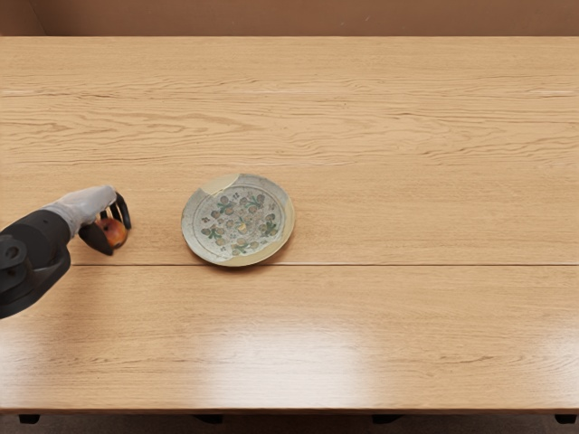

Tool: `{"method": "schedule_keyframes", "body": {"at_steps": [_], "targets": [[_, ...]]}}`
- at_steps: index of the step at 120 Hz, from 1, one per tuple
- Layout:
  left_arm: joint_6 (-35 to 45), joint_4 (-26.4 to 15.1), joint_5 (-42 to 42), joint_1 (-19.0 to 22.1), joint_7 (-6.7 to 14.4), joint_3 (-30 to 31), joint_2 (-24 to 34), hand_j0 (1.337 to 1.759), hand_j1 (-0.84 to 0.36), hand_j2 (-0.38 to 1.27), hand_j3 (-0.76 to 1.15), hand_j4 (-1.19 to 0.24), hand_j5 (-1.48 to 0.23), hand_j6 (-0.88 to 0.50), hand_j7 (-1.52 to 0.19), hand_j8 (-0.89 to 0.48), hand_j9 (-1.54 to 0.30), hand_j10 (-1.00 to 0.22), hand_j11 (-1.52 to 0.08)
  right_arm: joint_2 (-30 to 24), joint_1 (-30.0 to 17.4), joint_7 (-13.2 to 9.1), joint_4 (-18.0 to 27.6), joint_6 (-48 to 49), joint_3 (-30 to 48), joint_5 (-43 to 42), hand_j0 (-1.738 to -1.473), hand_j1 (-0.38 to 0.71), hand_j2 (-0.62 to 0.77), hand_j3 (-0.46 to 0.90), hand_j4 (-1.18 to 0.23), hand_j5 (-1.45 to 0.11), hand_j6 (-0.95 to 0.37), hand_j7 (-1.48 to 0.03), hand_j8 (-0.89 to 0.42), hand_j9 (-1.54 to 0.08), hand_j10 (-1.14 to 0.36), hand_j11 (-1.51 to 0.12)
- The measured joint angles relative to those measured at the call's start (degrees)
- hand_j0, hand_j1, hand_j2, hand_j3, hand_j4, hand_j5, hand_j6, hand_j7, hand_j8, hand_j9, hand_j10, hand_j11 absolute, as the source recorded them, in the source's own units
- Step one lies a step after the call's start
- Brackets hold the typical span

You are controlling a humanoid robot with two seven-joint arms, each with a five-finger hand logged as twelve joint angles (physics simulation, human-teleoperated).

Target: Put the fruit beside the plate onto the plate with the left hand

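Reddish fruit (114,232) sits gripped in the left hand's (98,217) curled fingers (122,211); next seems a lift toward the plate (238,220) at three o'clock.

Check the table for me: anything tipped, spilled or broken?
Nothing stands out. The plate lies flat and whole on the table, with nothing on it. The left robot hand is closed around the fruit beside the plate. No spill shows.
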Motion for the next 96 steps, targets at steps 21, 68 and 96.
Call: {"method": "schedule_keyframes", "body": {"at_steps": [21, 68, 96], "targets": [[-0.2, -0.5, -1.2, -0.4, 0.0, -0.1, 0.2, 1.649, -0.29, 0.34, 0.0, -0.78, -1.0, -0.45, -1.02, -0.41, -1.04, -0.68, -1.04, 0.0, 0.0, 0.0, 0.0, 0.0, 0.0, 0.0, -1.658, -0.35, 0.0, 0.0, 0.0, 0.0, 0.0, 0.0, 0.0, 0.0, 0.0, 0.0], [-0.4, -3.0, -5.1, -6.9, -0.1, -1.2, 0.8, 1.654, -0.33, 0.6, 0.0, -0.8, -1.14, -0.44, -1.1, -0.43, -1.1, -0.72, -1.1, 0.0, 0.0, 0.0, 0.0, 0.0, 0.0, 0.0, -1.658, -0.35, 0.0, 0.0, 0.0, 0.0, 0.0, 0.0, 0.0, 0.0, 0.0, 0.0], [-0.4, -4.9, -7.1, -8.9, -0.1, -1.3, 0.8, 1.654, -0.39, 0.78, 0.0, -0.83, -1.19, -0.44, -1.13, -0.43, -1.13, -0.75, -1.14, 0.0, 0.0, 0.0, 0.0, 0.0, 0.0, 0.0, -1.658, -0.35, 0.0, 0.0, 0.0, 0.0, 0.0, 0.0, 0.0, 0.0, 0.0, 0.0]]}}
